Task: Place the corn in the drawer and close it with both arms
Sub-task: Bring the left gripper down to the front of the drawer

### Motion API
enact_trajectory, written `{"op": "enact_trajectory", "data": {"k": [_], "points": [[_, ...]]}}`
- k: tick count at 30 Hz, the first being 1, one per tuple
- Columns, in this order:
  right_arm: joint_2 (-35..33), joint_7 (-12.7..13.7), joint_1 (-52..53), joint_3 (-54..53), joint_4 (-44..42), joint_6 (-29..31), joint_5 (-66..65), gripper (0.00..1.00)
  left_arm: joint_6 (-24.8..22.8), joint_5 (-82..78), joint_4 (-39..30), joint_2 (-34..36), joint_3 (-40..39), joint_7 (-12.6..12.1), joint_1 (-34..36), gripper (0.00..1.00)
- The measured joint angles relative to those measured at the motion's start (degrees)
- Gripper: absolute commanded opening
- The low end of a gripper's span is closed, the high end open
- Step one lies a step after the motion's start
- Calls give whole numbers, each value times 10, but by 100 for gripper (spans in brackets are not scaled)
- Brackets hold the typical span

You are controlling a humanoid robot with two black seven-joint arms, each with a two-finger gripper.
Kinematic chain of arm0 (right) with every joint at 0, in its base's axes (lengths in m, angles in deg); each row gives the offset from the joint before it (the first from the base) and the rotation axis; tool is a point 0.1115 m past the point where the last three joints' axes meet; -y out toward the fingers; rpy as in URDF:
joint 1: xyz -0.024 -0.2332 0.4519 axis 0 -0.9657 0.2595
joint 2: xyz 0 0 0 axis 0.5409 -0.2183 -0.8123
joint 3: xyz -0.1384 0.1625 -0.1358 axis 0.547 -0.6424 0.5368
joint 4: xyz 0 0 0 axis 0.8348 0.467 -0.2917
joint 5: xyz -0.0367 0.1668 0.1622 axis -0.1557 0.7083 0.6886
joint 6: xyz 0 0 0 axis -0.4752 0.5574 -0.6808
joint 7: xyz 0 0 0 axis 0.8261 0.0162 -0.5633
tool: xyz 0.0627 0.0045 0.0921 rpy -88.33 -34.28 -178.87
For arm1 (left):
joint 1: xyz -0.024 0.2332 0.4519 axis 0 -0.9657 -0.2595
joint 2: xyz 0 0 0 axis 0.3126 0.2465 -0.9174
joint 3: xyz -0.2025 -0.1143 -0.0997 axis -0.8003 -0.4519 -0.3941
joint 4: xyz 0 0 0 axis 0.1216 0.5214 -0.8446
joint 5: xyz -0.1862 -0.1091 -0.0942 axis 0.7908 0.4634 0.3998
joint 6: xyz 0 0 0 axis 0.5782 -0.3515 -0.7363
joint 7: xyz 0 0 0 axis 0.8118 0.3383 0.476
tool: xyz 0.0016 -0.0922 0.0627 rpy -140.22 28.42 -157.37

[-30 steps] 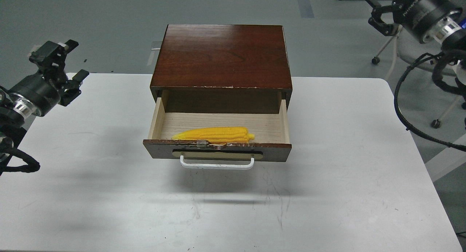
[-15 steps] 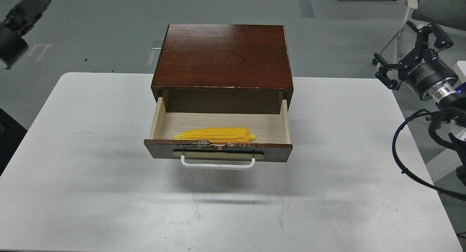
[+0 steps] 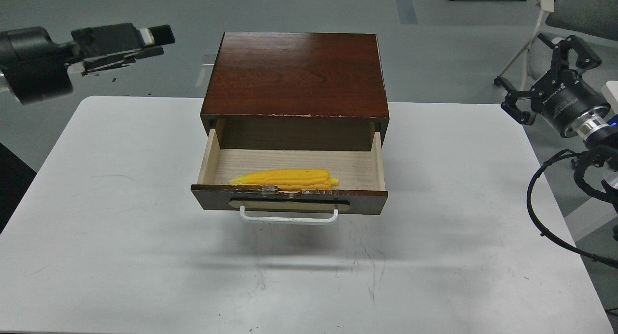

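The yellow corn [image 3: 285,178] lies lengthwise inside the drawer, against its front, tapered end to the left. The drawer [image 3: 289,200] stands pulled out of the dark reddish-brown cabinet [image 3: 295,73], with its pale wood floor showing and its white handle [image 3: 288,217] facing me. My left gripper [image 3: 157,39] is high at the upper left, pointing right, left of the cabinet top and apart from it. It is seen side-on, so I cannot tell its fingers apart. My right gripper [image 3: 526,66] is open and empty beyond the table's right edge, far from the drawer.
The cabinet stands at the back middle of a white table [image 3: 120,218]. An office chair [image 3: 574,10] and grey floor lie behind at the right. Black cables [image 3: 536,203] hang from my right arm over the table's right edge.
My left arm rose from the table's left edge, and its gripper now points right toward the cabinet's left. My right gripper came down from the top right and now holds nearly still.
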Motion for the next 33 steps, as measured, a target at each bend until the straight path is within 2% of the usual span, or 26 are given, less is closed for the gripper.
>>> {"op": "enact_trajectory", "data": {"k": [10, 21, 33], "points": [[-3, -1, 0, 14, 2, 0, 1, 100, 0, -48, -50, 2, 41, 0, -2, 0], [-3, -1, 0, 34, -1, 0, 0, 100, 0, -13, -127, 54, 59, 0, -4, 0], [-8, -1, 0, 61, -3, -2, 0, 100, 0, -16, -137, 28, 162, 0, -14, 2]]}}
